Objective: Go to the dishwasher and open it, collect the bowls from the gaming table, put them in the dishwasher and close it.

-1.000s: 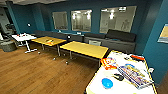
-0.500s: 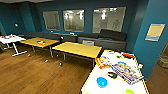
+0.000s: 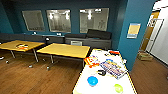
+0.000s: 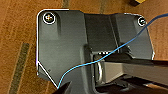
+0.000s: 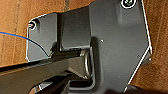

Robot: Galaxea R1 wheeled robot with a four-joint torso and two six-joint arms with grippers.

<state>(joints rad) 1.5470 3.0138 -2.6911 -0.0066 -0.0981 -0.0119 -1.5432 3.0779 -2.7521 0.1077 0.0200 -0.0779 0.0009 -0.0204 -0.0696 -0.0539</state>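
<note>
Bowls sit on the white table in front of you, at about 1 o'clock: a blue bowl and a green bowl to its right, with a dark object just behind. You cannot tell if your grippers are apart or together.

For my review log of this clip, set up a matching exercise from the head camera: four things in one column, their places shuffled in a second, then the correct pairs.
Things:
1. blue bowl
2. yellow-green bowl
3. poster
4. cardboard box

Places:
A. on the teal wall at the right
B. on the white table top, toward its left edge
C. on the wooden floor by the doorway at the right
D. on the white table top, toward its right edge

Pairs: 1-B, 2-D, 3-A, 4-C
</note>
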